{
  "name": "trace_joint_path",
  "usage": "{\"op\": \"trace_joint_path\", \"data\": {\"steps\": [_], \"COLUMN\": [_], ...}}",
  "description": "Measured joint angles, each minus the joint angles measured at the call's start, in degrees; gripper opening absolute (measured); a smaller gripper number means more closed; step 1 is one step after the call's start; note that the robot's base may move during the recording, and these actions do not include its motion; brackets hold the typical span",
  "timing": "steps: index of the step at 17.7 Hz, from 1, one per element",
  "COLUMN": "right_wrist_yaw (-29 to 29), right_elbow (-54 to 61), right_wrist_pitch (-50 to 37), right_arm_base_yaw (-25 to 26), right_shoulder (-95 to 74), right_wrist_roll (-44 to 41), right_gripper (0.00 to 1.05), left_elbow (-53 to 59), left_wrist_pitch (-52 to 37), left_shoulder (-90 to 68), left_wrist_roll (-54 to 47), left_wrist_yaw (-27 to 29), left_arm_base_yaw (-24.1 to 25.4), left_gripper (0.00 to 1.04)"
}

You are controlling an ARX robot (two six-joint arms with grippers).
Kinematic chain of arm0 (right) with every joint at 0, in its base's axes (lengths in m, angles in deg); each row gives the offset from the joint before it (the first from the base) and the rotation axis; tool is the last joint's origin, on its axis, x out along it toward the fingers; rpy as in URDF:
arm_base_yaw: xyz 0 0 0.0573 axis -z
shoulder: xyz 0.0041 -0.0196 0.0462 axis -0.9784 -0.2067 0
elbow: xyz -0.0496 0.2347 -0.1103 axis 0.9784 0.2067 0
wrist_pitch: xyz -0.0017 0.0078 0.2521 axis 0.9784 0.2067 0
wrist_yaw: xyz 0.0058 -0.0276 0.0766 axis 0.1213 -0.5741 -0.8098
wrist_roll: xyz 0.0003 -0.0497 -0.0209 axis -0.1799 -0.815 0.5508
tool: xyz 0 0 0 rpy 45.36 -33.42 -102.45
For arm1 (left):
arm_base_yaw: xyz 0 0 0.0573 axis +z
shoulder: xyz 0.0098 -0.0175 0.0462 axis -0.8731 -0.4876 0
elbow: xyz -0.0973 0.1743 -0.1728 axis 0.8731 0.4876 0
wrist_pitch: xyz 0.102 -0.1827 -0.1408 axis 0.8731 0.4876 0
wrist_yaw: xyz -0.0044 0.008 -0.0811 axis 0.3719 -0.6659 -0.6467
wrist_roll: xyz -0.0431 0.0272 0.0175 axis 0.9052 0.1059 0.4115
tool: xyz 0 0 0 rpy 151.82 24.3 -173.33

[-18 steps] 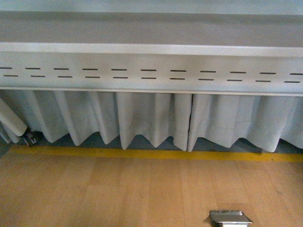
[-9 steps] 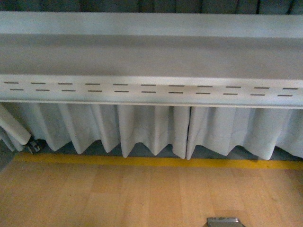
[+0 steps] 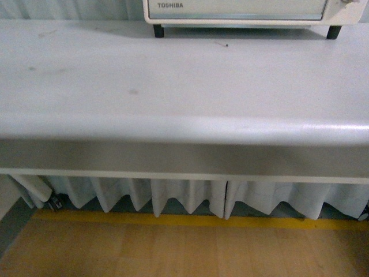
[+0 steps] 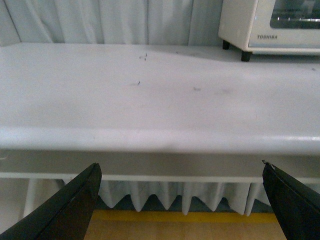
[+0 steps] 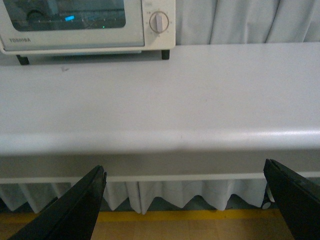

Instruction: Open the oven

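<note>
The oven (image 3: 242, 11) is a cream-white Toshiba toaster oven at the far edge of a white table (image 3: 173, 81); only its lower front and feet show in the front view. The left wrist view catches its corner (image 4: 272, 25) with the glass door shut. In the right wrist view the oven (image 5: 85, 25) shows its shut glass door and one round knob (image 5: 159, 22). My left gripper (image 4: 180, 200) and right gripper (image 5: 185, 202) are both open and empty, below and in front of the table's near edge, far from the oven. Neither arm appears in the front view.
A white pleated skirt (image 3: 190, 199) hangs under the table. A yellow floor line (image 3: 190, 220) runs along its base on the wooden floor (image 3: 173, 254). A white curtain (image 4: 120, 22) hangs behind the table. A castor (image 3: 55, 203) sits at the lower left.
The front view has risen from the table's slotted front panel to the tabletop, bringing the oven's base into sight. The metal object at the bottom of the earlier frames has left the view.
</note>
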Motion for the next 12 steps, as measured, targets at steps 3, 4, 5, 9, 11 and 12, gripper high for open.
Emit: {"op": "trace_joint_path", "data": {"steps": [3, 4, 5, 9, 11, 12], "right_wrist_yaw": [0.0, 0.0, 0.0, 0.0, 0.0, 0.0], "right_elbow": [0.0, 0.0, 0.0, 0.0, 0.0, 0.0], "right_wrist_pitch": [0.0, -0.1, 0.0, -0.1, 0.0, -0.3], "right_arm_base_yaw": [0.0, 0.0, 0.0, 0.0, 0.0, 0.0], "right_shoulder": [0.0, 0.0, 0.0, 0.0, 0.0, 0.0], "right_wrist_roll": [0.0, 0.0, 0.0, 0.0, 0.0, -0.1], "right_gripper": [0.98, 0.98, 0.98, 0.98, 0.98, 0.98], "left_elbow": [0.0, 0.0, 0.0, 0.0, 0.0, 0.0], "left_wrist_pitch": [0.0, 0.0, 0.0, 0.0, 0.0, -0.2], "left_shoulder": [0.0, 0.0, 0.0, 0.0, 0.0, 0.0], "left_wrist_roll": [-0.1, 0.0, -0.1, -0.1, -0.1, -0.1], "left_wrist_yaw": [0.0, 0.0, 0.0, 0.0, 0.0, 0.0], "left_arm_base_yaw": [0.0, 0.0, 0.0, 0.0, 0.0, 0.0], "left_gripper": [0.98, 0.98, 0.98, 0.98, 0.98, 0.98]}}
